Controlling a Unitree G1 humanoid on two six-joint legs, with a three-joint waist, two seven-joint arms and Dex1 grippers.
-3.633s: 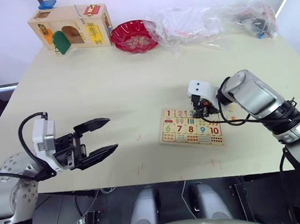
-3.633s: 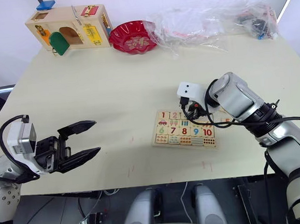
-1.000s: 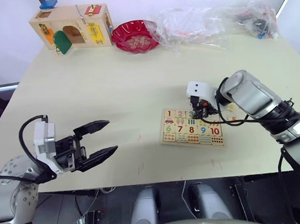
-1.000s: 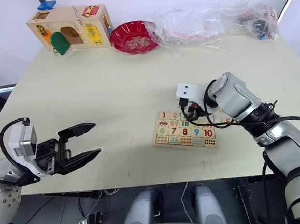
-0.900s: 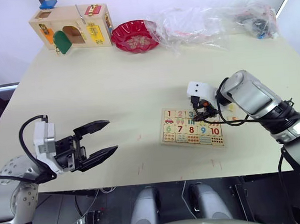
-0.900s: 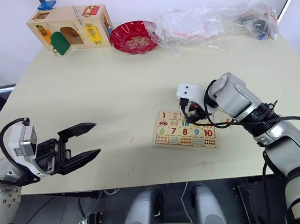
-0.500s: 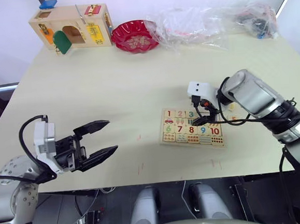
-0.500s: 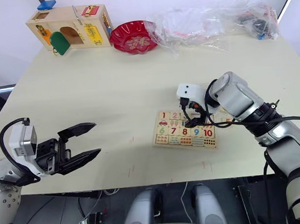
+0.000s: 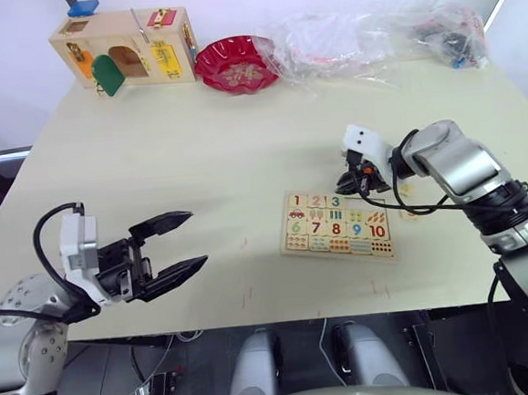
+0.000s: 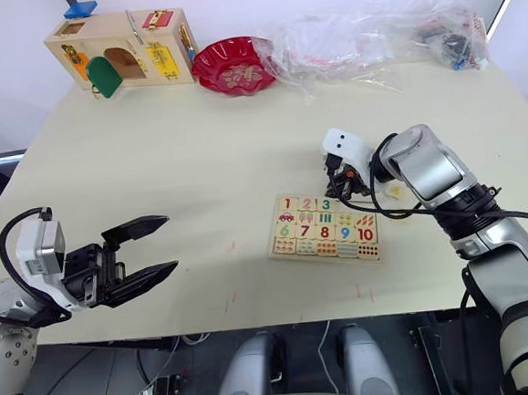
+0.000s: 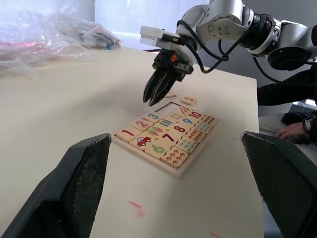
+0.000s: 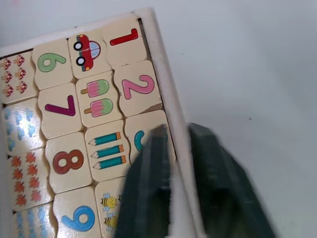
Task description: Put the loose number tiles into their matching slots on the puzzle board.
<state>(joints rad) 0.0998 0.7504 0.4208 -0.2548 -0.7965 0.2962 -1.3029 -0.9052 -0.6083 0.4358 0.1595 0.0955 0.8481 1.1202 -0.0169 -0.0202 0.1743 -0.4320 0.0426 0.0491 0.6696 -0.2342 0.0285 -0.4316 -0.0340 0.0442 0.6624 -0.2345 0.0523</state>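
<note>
The puzzle board [image 9: 337, 224] lies flat right of the table's middle. Its top row holds the red 1 [image 12: 124, 37], pink 2 [image 12: 134, 87] and teal 3 [image 9: 336, 202]. The two matching slots [image 9: 366, 204] at that row's right end are bare. A loose orange 5 tile [image 11: 188, 100] and another loose tile [image 11: 171, 95] lie on the table just past the board. My right gripper [image 11: 150, 100] hangs over the board's far edge, fingers a narrow gap apart with nothing between them. My left gripper [image 9: 178, 244] stands wide open and empty at the front left.
A wooden box with coloured doors [image 9: 124, 48], a red bowl [image 9: 237, 62] and crumpled plastic bags [image 9: 370, 38] line the table's back edge. A person's hand [image 11: 292, 130] rests beyond the table's right side.
My right gripper has risen off the board and drawn back toward its far right edge, leaving the teal 3 lying in its slot. The left arm has not moved.
</note>
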